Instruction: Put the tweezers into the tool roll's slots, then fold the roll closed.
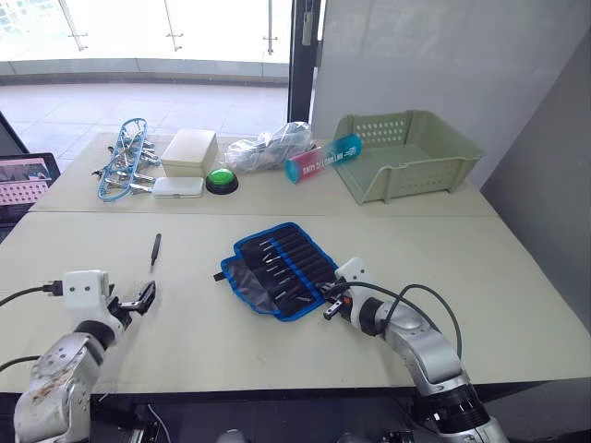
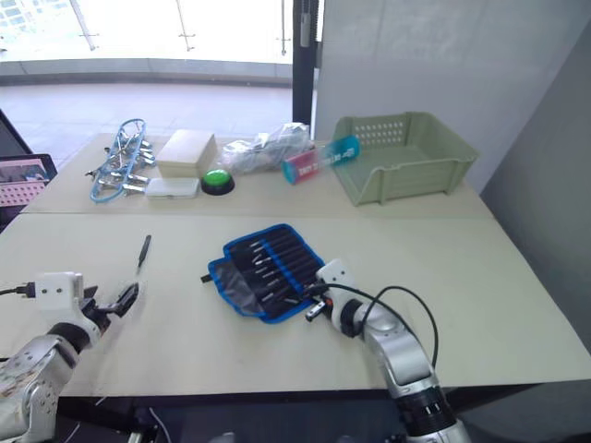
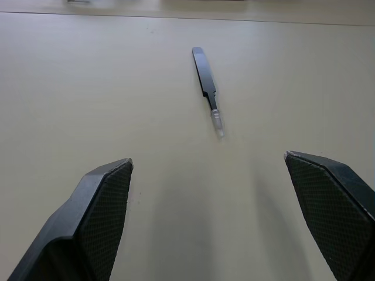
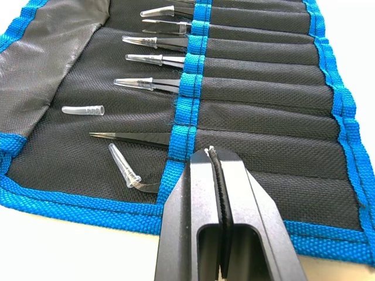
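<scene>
Beige surface (image 1: 277, 360) carried roll (image 1: 282, 268) unrolled at centre, basket (image 1: 406, 152) far right. One loose tweezer (image 1: 156, 249) lay left of roll, well apart.

Left wrist view: left pincer (image 3: 208, 175) was open wide, empty, tweezer (image 3: 206, 82) ahead on surface.

Right wrist view: right pincer (image 4: 214, 158) was closed, empty, tip over roll's (image 4: 263, 117) near blue edge; several tweezers (image 4: 161, 85) sat in slots (image 4: 258, 88), capped tips protruding; one loose clear cap (image 4: 82, 109) lay on fabric.
</scene>
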{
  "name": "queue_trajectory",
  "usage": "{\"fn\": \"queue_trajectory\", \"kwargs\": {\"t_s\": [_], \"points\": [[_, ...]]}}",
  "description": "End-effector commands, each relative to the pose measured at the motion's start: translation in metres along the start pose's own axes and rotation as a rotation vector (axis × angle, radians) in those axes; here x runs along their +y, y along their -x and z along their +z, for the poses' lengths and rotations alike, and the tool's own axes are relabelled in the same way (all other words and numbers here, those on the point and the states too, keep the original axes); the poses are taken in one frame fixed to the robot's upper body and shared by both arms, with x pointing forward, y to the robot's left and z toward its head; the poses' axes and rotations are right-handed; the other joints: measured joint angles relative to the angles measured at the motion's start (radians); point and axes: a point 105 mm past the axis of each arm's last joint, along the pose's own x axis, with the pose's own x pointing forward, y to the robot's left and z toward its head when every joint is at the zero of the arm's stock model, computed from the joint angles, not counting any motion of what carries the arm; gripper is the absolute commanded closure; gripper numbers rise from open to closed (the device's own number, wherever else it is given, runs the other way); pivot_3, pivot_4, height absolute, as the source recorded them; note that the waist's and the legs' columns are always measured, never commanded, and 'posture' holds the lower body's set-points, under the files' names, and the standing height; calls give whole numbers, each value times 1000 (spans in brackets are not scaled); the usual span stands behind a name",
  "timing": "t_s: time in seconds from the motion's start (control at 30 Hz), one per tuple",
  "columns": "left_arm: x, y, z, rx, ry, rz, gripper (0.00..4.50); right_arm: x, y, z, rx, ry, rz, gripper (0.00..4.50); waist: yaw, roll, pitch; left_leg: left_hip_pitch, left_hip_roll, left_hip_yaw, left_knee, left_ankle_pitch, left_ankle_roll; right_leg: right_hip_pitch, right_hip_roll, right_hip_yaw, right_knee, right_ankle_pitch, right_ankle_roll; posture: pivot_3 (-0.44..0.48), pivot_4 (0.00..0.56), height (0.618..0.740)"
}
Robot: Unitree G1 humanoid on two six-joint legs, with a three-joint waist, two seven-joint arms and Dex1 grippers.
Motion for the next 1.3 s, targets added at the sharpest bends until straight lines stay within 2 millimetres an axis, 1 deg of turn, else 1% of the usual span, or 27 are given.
{"fn": "queue_trajectory", "kwargs": {"t_s": [0.03, 0.13, 0.23, 0.37, 0.47, 0.57, 0.67, 0.77, 0.8, 0.87, 0.93, 1.2, 1.27, 1.3], "points": [[5, -16, -4, 29, -23, 58, 149, -6, 4, -35, 130, -49, -42, 4500, 1, -1, 0, 0, 0, 0, 0, 0, 0, 0, 0, 0, 0, 0, 0, 0, 150, 716], [5, -32, -11, 61, -26, 73, 149, -7, 4, -34, 127, -49, -47, 4500, 2, 0, -1, 1, 0, 0, 0, 0, 0, 0, 0, 0, 0, 0, 0, 0, 150, 716], [1, -46, -17, 84, -12, 67, 149, -7, 4, -33, 125, -48, -51, 4500, 5, 4, -1, 2, 0, 0, 0, 1, -1, 1, 0, 0, 1, 0, 0, 0, 150, 716], [-16, -62, -20, 94, 20, 15, 149, -7, 5, -33, 124, -45, -51, 4500, 11, 9, -2, 3, 0, 0, 0, 1, -1, 1, 0, 0, 3, 0, 0, 0, 150, 716], [-26, -69, -24, 107, 16, -10, 149, -7, 6, -33, 124, -43, -50, 4500, 15, 12, -4, 3, 0, 0, 0, 1, -1, 2, 0, 0, 3, 0, 0, 0, 150, 716], [-30, -75, -28, 114, 13, -20, 878, -6, 6, -32, 122, -42, -51, 4500, 18, 15, -6, 3, 0, 0, 0, 1, -1, 2, 0, 0, 2, 0, 0, 0, 150, 716], [-33, -78, -27, 107, 11, -36, 1930, -6, 6, -32, 121, -43, -54, 4500, 21, 16, -7, 3, -1, 0, 0, 1, -1, 3, 0, 0, 2, 0, 0, 0, 150, 716], [-37, -81, -25, 102, -2, -58, 2829, -5, 7, -33, 122, -46, -55, 4500, 24, 16, -7, 4, -1, 0, 0, 1, -1, 3, 0, 0, 2, 0, 0, 0, 150, 716], [-37, -82, -22, 94, 7, -63, 3233, -5, 7, -33, 123, -46, -55, 4500, 25, 16, -7, 4, -1, 0, 0, 1, -1, 3, 0, 0, 1, 0, 0, 0, 150, 716], [-36, -84, -17, 79, 7, -64, 3901, -5, 7, -33, 122, -48, -58, 4500, 26, 16, -7, 3, -1, 0, 0, 1, -1, 3, 0, 0, 1, 0, 0, 0, 150, 716], [-35, -84, -13, 65, 6, -65, 4464, -5, 7, -33, 123, -48, -60, 4500, 25, 16, -7, 3, -1, 0, 0, 1, -1, 4, 0, 0, 1, 0, 0, 0, 150, 716], [-26, -83, 12, -18, -7, -63, 4464, -5, 6, -33, 121, -53, -62, 4500, 19, 15, -6, 3, -1, 0, 0, 1, -1, 3, 0, 0, 0, 0, 0, 0, 150, 716], [-33, -79, 28, -73, -16, -103, 4464, -5, 6, -34, 123, -55, -61, 4500, 18, 14, -6, 2, -1, 0, 0, 1, -1, 3, 0, 0, 0, 0, 1, 0, 150, 716], [-47, -73, 45, -131, -53, -182, 4464, -4, 6, -35, 126, -55, -59, 4500, 15, 13, -5, 2, -1, 0, 0, 1, -1, 2, 0, -1, 0, 0, 1, 0, 150, 716]]}}
